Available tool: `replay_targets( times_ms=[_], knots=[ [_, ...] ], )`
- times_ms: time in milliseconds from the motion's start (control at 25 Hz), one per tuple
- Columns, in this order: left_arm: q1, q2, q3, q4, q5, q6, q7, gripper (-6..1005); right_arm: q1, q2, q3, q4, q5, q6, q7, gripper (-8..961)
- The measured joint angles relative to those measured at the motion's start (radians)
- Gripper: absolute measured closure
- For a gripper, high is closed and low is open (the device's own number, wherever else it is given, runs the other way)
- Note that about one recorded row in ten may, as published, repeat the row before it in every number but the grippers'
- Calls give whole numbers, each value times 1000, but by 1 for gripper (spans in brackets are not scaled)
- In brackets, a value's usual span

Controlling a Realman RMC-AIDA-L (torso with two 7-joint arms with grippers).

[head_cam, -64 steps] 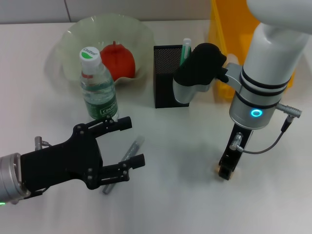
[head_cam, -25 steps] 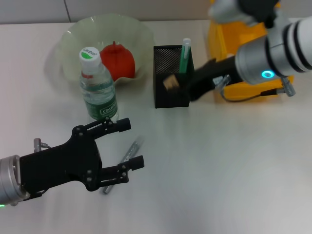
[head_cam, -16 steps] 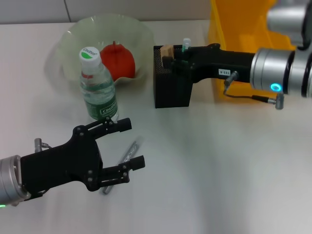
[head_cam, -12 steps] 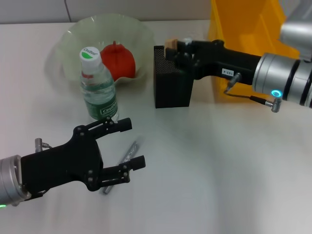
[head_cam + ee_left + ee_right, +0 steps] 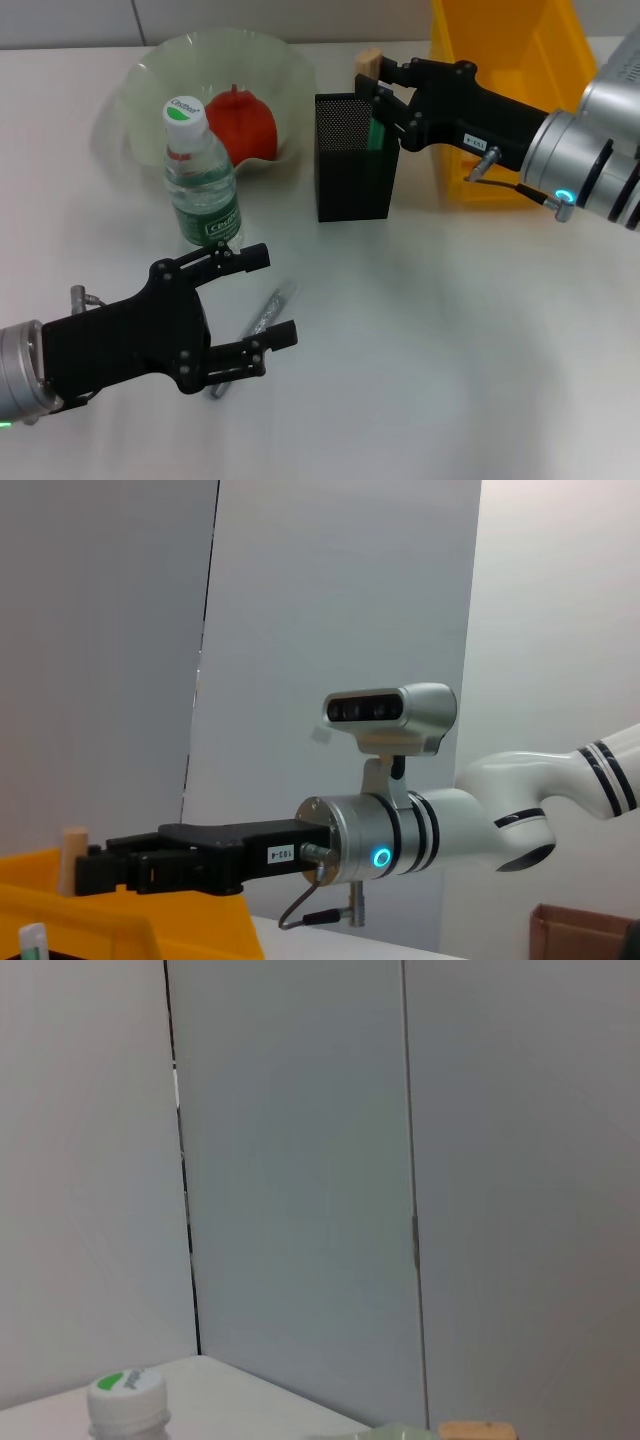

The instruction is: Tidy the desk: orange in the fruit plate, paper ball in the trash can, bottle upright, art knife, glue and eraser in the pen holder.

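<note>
Right tool clamped on eraser above pen holder.
Right tool (image 5: 377, 78) grips the eraser (image 5: 368, 61) over the pen holder (image 5: 352, 170). Left tool (image 5: 258, 304), fingers spread wide, holds nothing, low over the bench (image 5: 450, 350).

Your right gripper (image 5: 372, 75) hangs over the pen holder (image 5: 352, 170)'s far edge; its mouth is open below, with a green stick (image 5: 376, 130) against its right wall. The trash can (image 5: 510, 90) crowds the right side, the fruit plate (image 5: 215, 90) the left. The bottle (image 5: 200, 185) stands just beyond your left gripper (image 5: 255, 300). The desk (image 5: 450, 350)'s near right corner lies free.
</note>
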Motion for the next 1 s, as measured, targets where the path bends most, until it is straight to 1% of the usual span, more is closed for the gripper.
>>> replay_targets(
  times_ms=[200, 480, 800, 920, 1000],
  knots=[
    [0, -1, 0, 0, 0, 0, 0, 209, 28, -2, 1, 29, -2, 23, -3, 694],
    [2, -2, 0, 0, 0, 5, 0, 210, 59, -5, -9, 63, -11, 39, -8, 630],
    [7, -3, 0, 0, 0, 6, 0, 210, 51, -4, -1, 64, -8, 32, -22, 571],
    [8, -3, 0, 0, 0, 7, 0, 211, 32, -3, 0, 53, -3, 9, -22, 558],
    [8, -3, 0, 0, -1, 8, -2, 211, 6, -2, 4, 35, -2, -33, -22, 558]
  ],
)
